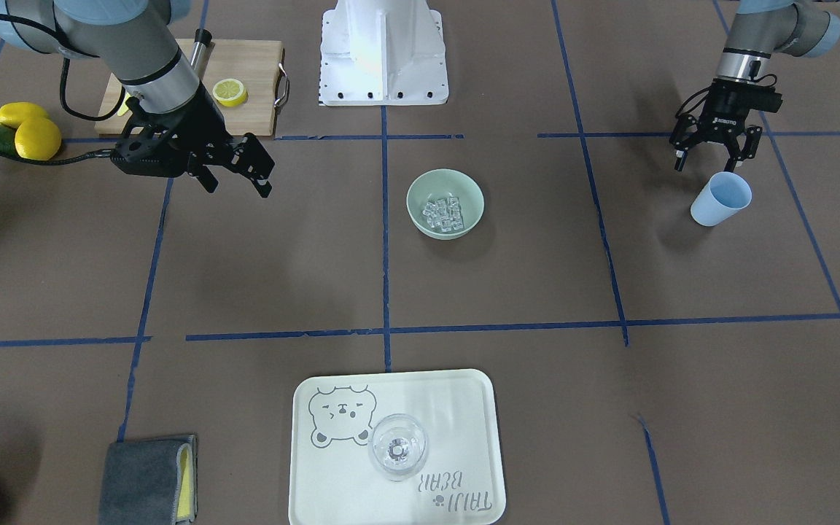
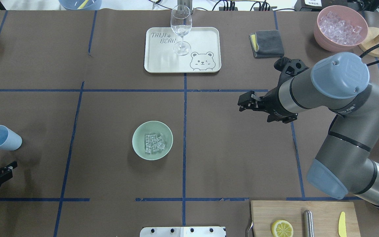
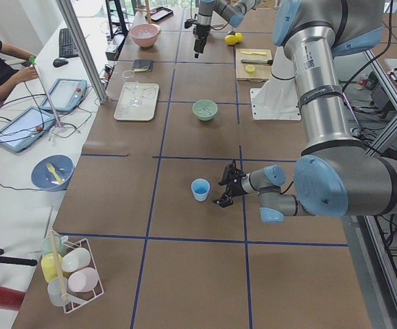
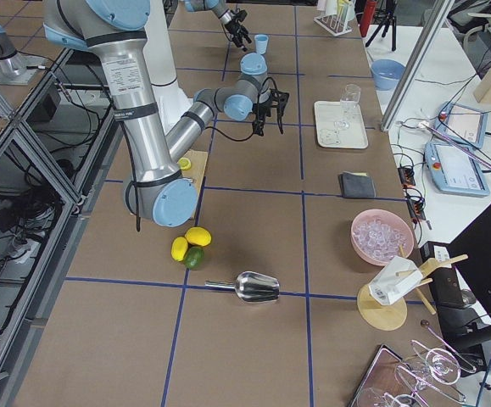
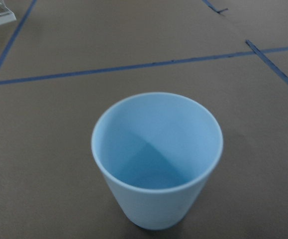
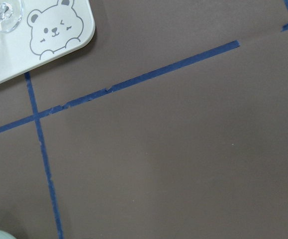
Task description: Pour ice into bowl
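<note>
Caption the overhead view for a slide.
Ice lies in the mint bowl; the empty blue cup stands by the open left gripper.

- The left arm enters at the front-facing view's upper right with its wrist tilted. The left gripper points down at a slant, jaws spread wide, holding nothing.
- The right arm reaches in from the upper left, wrist tilted. The right gripper angles toward the frame's centre, jaws apart, empty.

Brown table, blue tape grid — mint bowl, blue cup, tray, grey cloth, cutting board
</note>
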`<state>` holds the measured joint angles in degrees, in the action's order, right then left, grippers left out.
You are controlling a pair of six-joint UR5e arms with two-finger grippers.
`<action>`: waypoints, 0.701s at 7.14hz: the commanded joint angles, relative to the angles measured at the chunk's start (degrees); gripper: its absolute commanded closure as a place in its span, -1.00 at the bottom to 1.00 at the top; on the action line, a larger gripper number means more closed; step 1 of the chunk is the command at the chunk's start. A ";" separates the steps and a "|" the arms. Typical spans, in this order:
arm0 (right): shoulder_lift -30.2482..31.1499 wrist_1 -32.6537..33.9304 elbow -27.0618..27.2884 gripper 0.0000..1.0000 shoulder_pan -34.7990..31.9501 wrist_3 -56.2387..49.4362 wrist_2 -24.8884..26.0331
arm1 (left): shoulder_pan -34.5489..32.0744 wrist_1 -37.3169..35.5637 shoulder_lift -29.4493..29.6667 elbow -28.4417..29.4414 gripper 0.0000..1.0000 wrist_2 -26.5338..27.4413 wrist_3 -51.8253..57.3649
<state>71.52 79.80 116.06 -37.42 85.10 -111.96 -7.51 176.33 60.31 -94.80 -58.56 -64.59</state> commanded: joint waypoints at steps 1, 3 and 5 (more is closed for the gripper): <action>-2.16 0.00 0.48 -1.00 5.39 3.99 4.08 | -0.40 6.01 -8.23 -2.22 -1.00 -6.90 6.74; -6.64 0.62 -0.31 -1.00 14.35 8.31 11.92 | -5.02 7.27 -9.51 -1.44 -1.00 -13.28 9.46; -12.32 0.62 -5.98 -1.00 19.03 9.64 14.39 | -21.75 9.99 -9.33 0.40 -1.00 -28.00 27.84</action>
<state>63.38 80.39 113.94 -21.32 93.81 -99.34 -19.05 184.73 50.96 -95.57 -76.91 -47.61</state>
